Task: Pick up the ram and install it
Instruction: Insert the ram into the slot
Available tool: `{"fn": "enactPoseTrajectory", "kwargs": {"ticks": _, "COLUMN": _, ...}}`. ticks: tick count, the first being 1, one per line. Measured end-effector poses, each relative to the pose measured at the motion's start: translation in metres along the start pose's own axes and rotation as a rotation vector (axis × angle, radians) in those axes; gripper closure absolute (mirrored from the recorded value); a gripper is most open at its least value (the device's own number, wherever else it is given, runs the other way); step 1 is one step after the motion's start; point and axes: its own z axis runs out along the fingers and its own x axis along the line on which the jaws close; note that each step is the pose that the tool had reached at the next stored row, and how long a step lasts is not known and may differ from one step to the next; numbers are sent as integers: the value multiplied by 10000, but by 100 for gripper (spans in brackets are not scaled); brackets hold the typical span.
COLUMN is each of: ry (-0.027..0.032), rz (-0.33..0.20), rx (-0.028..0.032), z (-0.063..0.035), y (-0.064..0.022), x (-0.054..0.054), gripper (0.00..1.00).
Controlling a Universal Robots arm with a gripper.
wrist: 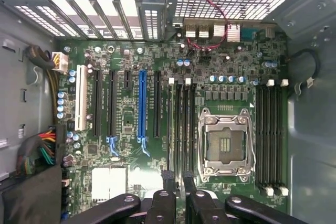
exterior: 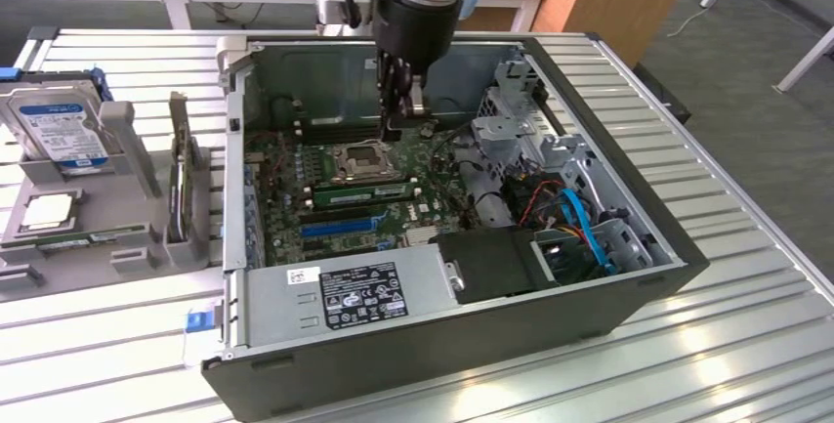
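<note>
- Hovering above the motherboard (wrist: 128, 116) with fingers (wrist: 168, 182) released, narrowly apart.
- Green ram (exterior: 362, 190) upright just beside the processor socket (exterior: 361, 160).
- Power-supply label (exterior: 358, 295) (print unreadable).

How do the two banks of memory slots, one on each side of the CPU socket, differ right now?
The inner bank carries a green ram stick standing on edge; the wall-side bank has only bare black slots. The inner bank sits between the CPU socket and the blue expansion slot; the wall-side bank sits between the socket and the case wall. Both are long parallel slots with white end clips.
</note>
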Motion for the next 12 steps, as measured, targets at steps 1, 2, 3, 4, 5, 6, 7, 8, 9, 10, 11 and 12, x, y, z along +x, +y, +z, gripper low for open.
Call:
{"fn": "enactPoseTrajectory", "kwargs": {"ticks": 1, "ry": 1, "rz": 0, "rx": 0, "z": -17, "y": 1, "x": -1, "gripper": 81}}
{"fn": "enactPoseTrajectory", "kwargs": {"ticks": 2, "ry": 1, "rz": 0, "rx": 0, "z": -33, "y": 2, "x": -1, "gripper": 81}}
{"fn": "enactPoseTrajectory", "kwargs": {"ticks": 3, "ry": 1, "rz": 0, "rx": 0, "z": -47, "y": 2, "x": -2, "gripper": 81}}
{"fn": "enactPoseTrajectory", "kwargs": {"ticks": 4, "ry": 0, "rz": 0, "rx": 0, "z": -61, "y": 3, "x": -3, "gripper": 81}}
{"fn": "enactPoseTrajectory", "kwargs": {"ticks": 5, "ry": 0, "rz": 0, "rx": 0, "z": -77, "y": 4, "x": -3, "gripper": 81}}
{"fn": "enactPoseTrajectory", "kwargs": {"ticks": 6, "ry": 0, "rz": 0, "rx": 0, "z": -92, "y": 5, "x": -4, "gripper": 81}}
{"fn": "enactPoseTrajectory", "kwargs": {"ticks": 7, "ry": 1, "rz": 0, "rx": 0, "z": -107, "y": 5, "x": -5, "gripper": 81}}
{"fn": "enactPoseTrajectory", "kwargs": {"ticks": 8, "ry": 0, "rz": 0, "rx": 0, "z": -118, "y": 6, "x": -5, "gripper": 81}}
{"fn": "enactPoseTrajectory", "kwargs": {"ticks": 9, "ry": -1, "rz": 0, "rx": 0, "z": -119, "y": 6, "x": -5, "gripper": 81}}
{"fn": "enactPoseTrajectory", "kwargs": {"ticks": 10, "ry": -2, "rz": 0, "rx": 1, "z": -119, "y": 6, "x": -5, "gripper": 81}}
{"fn": "enactPoseTrajectory", "kwargs": {"ticks": 11, "ry": -2, "rz": 0, "rx": 0, "z": -119, "y": 6, "x": -5, "gripper": 81}}
{"fn": "enactPoseTrajectory", "kwargs": {"ticks": 12, "ry": 1, "rz": 0, "rx": 0, "z": -120, "y": 6, "x": -5, "gripper": 81}}
